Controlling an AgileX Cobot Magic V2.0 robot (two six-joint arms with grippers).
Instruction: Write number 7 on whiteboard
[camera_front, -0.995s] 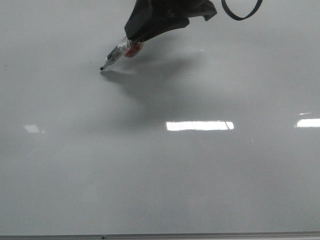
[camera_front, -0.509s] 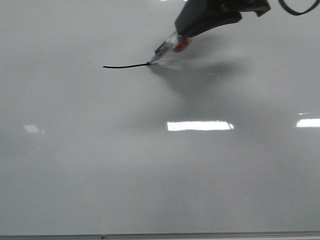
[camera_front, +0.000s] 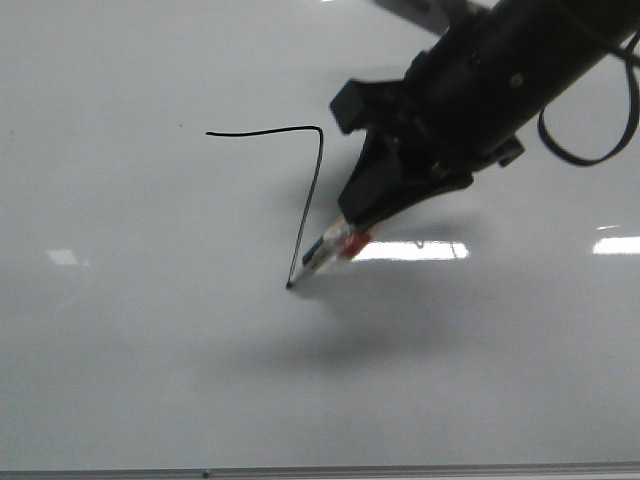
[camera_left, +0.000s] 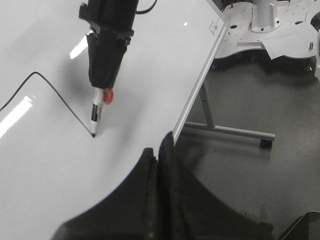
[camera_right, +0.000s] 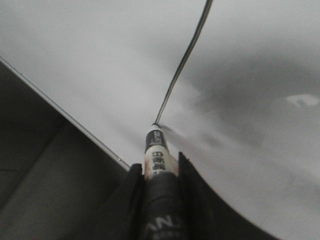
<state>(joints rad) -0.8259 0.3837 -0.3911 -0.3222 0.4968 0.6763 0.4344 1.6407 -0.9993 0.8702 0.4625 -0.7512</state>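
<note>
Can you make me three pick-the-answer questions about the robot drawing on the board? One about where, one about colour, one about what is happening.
1. Where is the marker tip?
A. At the bottom end of the slanted line of the number 7
B. On the short top stroke
C. Off the whiteboard

2. What colour is the drawn line?
A. Red
B. Black
C. Blue

3. What is the right gripper doing?
A. Hanging open
B. Holding an eraser
C. Clamped on the marker

Answers:
1. A, the tip meets the line's lower end in the front view.
2. B, the thin line shows black on the pale board.
3. C, the right wrist view shows the marker between the fingers.
</note>
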